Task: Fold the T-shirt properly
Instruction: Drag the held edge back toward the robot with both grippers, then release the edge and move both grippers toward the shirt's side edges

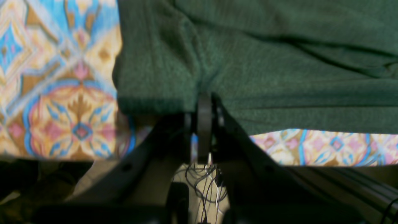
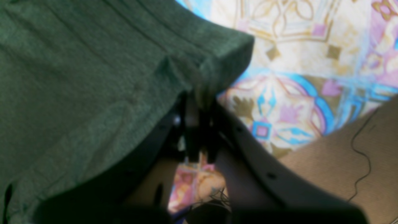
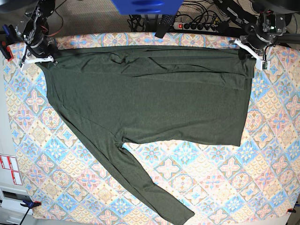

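a large dark olive-green long-sleeved knit shirt (image 3: 150,98) is pinched at its far corners by the closed left gripper (image 3: 251,50) and right gripper (image 3: 40,56) over a patterned pastel tablecloth (image 3: 243,178).

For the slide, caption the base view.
Both grippers, left and right, pinch the far corners of the shirt on the patterned cloth.
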Robot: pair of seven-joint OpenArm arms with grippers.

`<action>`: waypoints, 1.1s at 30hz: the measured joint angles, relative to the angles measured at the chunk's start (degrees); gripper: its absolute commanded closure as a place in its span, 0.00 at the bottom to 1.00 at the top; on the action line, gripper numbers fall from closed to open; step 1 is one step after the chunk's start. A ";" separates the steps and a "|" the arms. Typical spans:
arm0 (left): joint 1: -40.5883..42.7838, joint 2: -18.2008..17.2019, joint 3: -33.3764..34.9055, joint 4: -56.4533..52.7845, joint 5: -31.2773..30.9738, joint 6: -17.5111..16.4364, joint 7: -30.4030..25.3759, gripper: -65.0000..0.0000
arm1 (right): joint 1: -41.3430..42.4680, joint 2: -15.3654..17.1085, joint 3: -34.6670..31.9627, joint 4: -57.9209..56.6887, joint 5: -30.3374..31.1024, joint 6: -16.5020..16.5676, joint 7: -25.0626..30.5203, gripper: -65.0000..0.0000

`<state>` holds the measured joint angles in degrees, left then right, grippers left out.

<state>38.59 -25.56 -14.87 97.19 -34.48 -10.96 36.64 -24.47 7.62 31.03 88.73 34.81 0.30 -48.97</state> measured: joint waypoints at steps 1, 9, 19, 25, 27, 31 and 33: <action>0.02 0.00 0.00 0.00 -0.02 -0.02 0.02 1.00 | -0.44 -0.02 0.00 0.59 -0.02 0.04 -0.15 1.00; 1.07 -0.17 -0.02 0.00 0.24 0.02 -0.17 1.00 | -1.27 -1.40 0.09 1.49 -0.07 -0.07 -0.39 0.99; 0.92 -0.22 -0.02 0.00 0.17 0.04 1.57 0.85 | -1.29 -1.77 0.11 1.38 -0.26 -0.17 -0.13 0.80; 1.09 -0.33 -0.17 0.00 0.39 0.39 3.41 0.60 | -1.40 -1.79 0.11 1.38 -0.28 -0.52 -0.20 0.79; 1.07 -0.31 -0.17 0.00 0.35 0.37 3.41 0.54 | -1.40 -1.86 0.11 1.38 -0.31 -0.55 -0.17 0.79; 1.64 -0.33 -0.26 1.86 0.35 0.63 3.45 0.47 | -1.40 -2.05 2.89 1.38 -0.26 -0.37 -0.44 0.79; 2.29 -0.35 -0.28 4.59 0.37 0.48 3.54 0.47 | -1.40 -1.99 4.55 1.51 -0.31 -0.57 -1.20 0.79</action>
<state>40.88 -25.91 -15.16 101.78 -34.11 -10.48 40.18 -25.87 5.63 35.57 90.24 34.50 -0.27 -50.17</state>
